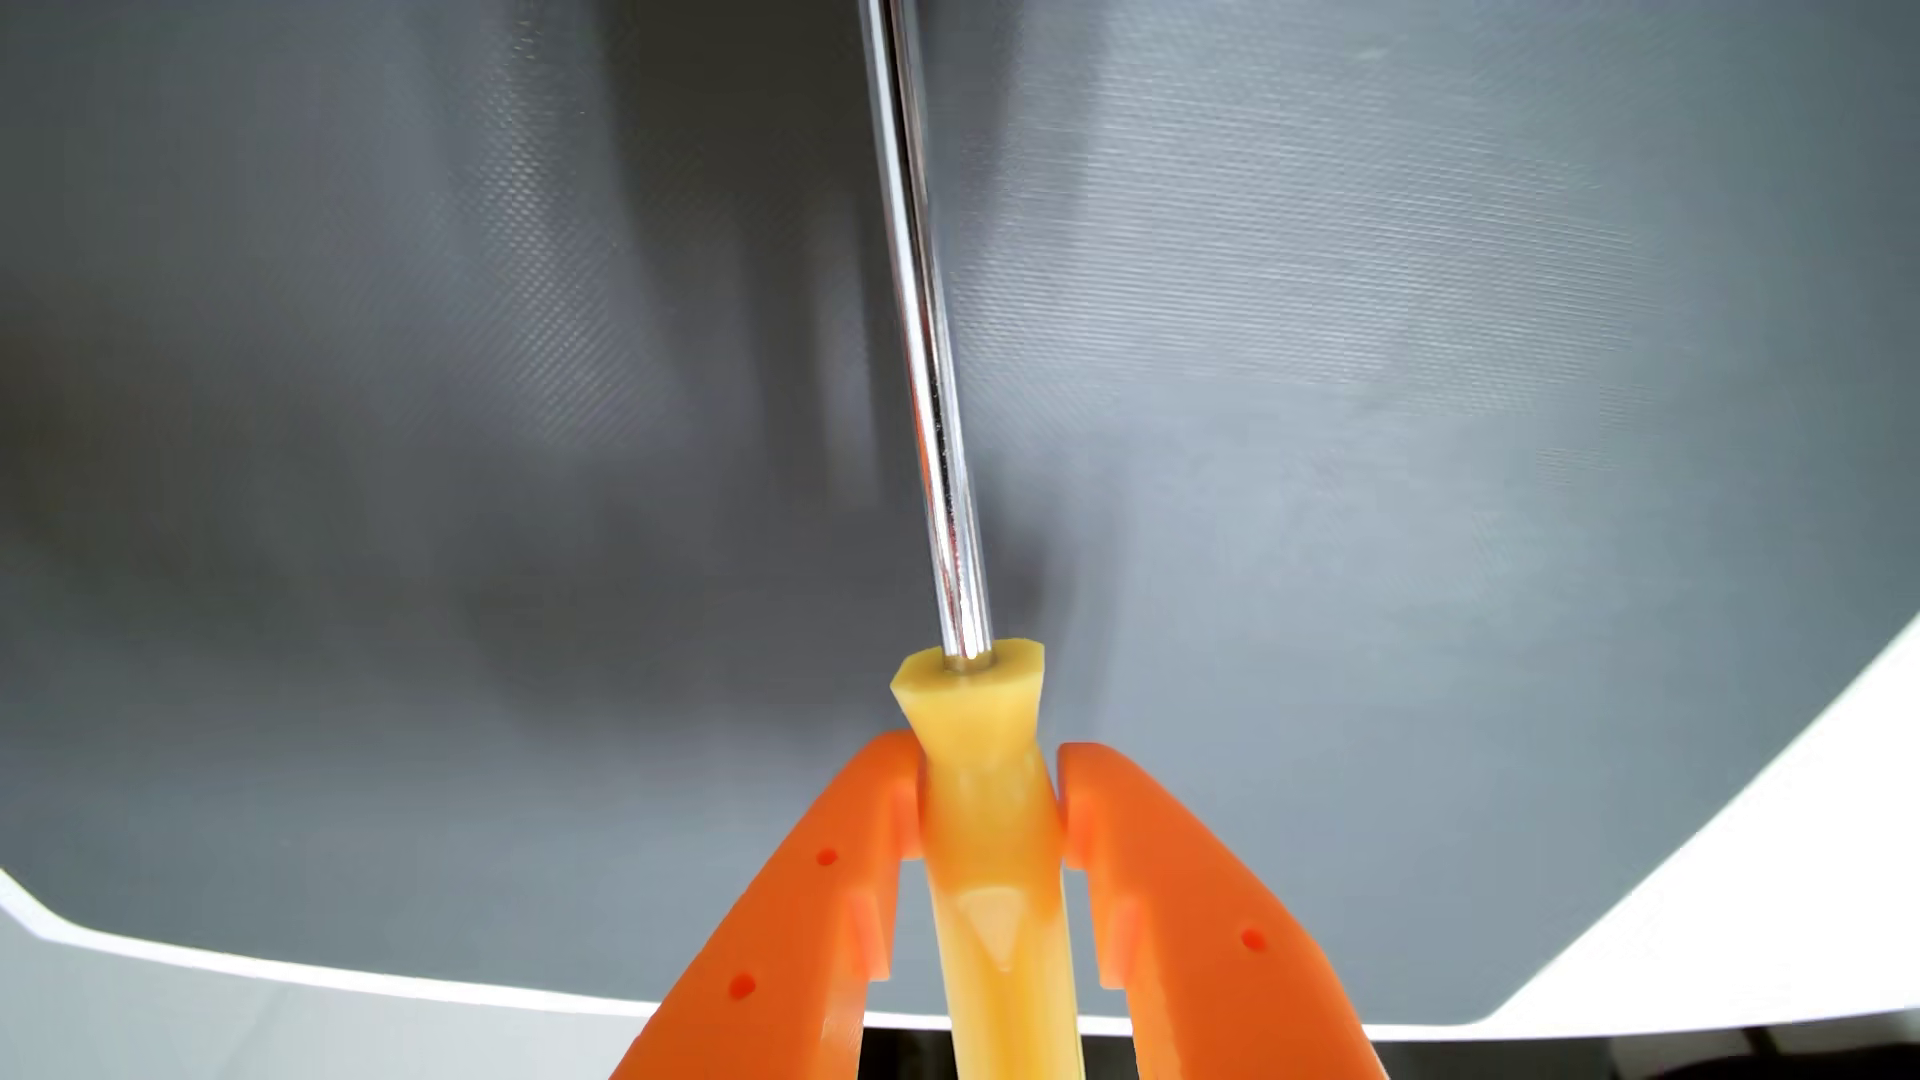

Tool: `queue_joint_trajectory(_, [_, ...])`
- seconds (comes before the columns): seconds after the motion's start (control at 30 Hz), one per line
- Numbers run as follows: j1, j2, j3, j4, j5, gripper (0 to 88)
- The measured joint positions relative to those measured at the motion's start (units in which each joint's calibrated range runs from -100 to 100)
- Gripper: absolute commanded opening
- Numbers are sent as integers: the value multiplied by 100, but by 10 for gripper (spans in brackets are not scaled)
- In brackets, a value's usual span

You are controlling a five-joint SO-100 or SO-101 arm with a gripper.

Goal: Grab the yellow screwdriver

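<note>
In the wrist view, the orange gripper [989, 794] is pinched onto the yellow screwdriver [987, 831], one finger [810, 914] on each side of the translucent yellow handle, just behind its flared collar. The handle runs up from the bottom edge between the fingers. The chrome shaft [925, 332] extends past the top edge, over the grey textured mat [1403, 415]. The mat lies on a white table [1766, 883].

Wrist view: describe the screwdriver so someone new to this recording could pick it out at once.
Start from the grey textured mat that covers most of the wrist view. Low in the middle, the orange gripper closes from both sides on the yellow screwdriver. It stands apart by its pale yellow handle with a flared collar and the shiny chrome shaft running up to the top edge.
</note>
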Motion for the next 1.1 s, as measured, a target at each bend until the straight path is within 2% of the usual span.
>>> queue_joint_trajectory(0.4, [0, -585, -551, 410, 10, 9])
queue_joint_trajectory(1.1, [0, -2628, 993, 418, -5, 9])
